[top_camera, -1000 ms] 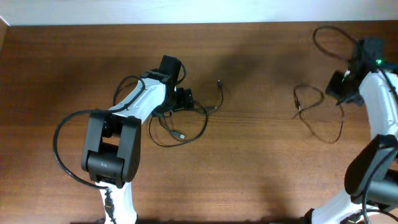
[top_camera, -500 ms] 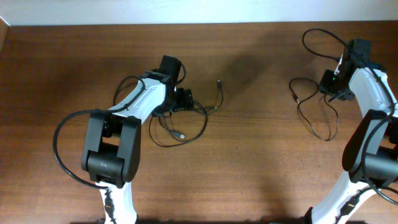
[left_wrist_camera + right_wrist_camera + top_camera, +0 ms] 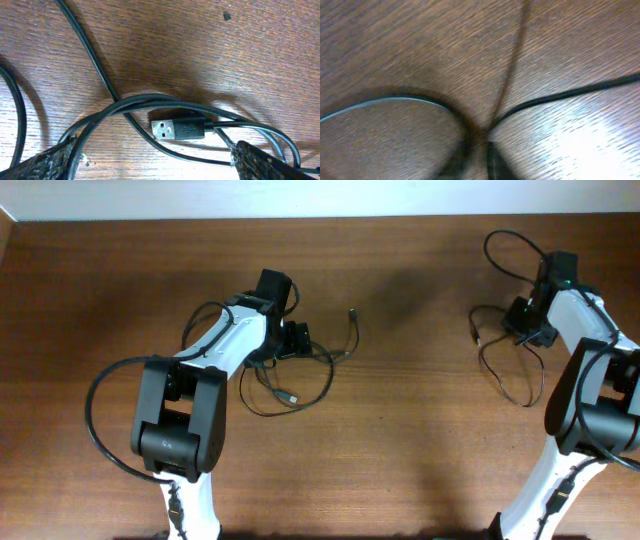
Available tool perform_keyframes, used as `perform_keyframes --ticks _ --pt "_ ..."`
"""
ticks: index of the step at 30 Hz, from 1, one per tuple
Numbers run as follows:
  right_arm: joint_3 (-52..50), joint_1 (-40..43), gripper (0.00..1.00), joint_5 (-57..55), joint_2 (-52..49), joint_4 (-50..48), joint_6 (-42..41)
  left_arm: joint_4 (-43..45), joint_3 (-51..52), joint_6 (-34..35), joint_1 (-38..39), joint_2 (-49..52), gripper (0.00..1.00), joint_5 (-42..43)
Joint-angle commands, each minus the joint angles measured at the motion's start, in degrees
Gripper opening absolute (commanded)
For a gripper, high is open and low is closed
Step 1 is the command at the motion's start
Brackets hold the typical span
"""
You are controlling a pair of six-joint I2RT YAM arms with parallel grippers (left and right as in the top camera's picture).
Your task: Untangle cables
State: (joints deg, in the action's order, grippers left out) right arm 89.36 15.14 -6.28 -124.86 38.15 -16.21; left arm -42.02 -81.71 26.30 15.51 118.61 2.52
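Left gripper (image 3: 297, 340), jaws spread wide, hovered over looped cables (image 3: 177, 130) at ten o'clock. Right gripper (image 3: 522, 325), at two o'clock, jaws slightly open, seemingly at a second cable (image 3: 570, 93).

Wooden table (image 3: 395, 40), diagonal grain, view blurred. Thin dark cables (image 3: 395, 98): one strand arcing in from the left edge, one from the right edge, one fainter from the top. All three meet low at centre, where blur hides how they cross.

My left arm (image 3: 228, 340) wears white shells over black joint blocks, a thick black cable (image 3: 92, 415) looping beside its shoulder block; my right arm (image 3: 592, 320) matches.
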Motion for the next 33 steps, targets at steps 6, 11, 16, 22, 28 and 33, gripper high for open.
perform_keyframes --ticks 6,11,16,22,28,33 --pt "1.3 8.2 0.04 -2.5 -3.3 -0.2 2.7 -0.5 2.1 -0.3 -0.6 2.9 0.99 -0.4" --pt "10.8 8.0 0.65 0.5 -3.2 9.2 2.7 -0.5 2.1 -0.3 -0.6 2.9 0.99 -0.4" --pt "27.5 7.6 0.71 8.7 -1.8 33.5 2.7 -0.5 2.1 -0.3 -0.6 2.9 0.99 -0.4" --pt "27.3 2.1 0.99 22.1 -2.0 44.6 2.6 -0.5 2.1 -0.3 -0.6 2.9 0.99 -0.4" --pt "27.3 -2.9 0.99 22.2 -2.0 44.4 2.4 -0.5 2.1 -0.3 -0.6 2.9 0.99 -0.4" --pt "27.3 -3.1 0.98 22.2 -2.0 44.3 2.4 -0.5 2.1 -0.3 -0.6 2.9 0.99 -0.4"
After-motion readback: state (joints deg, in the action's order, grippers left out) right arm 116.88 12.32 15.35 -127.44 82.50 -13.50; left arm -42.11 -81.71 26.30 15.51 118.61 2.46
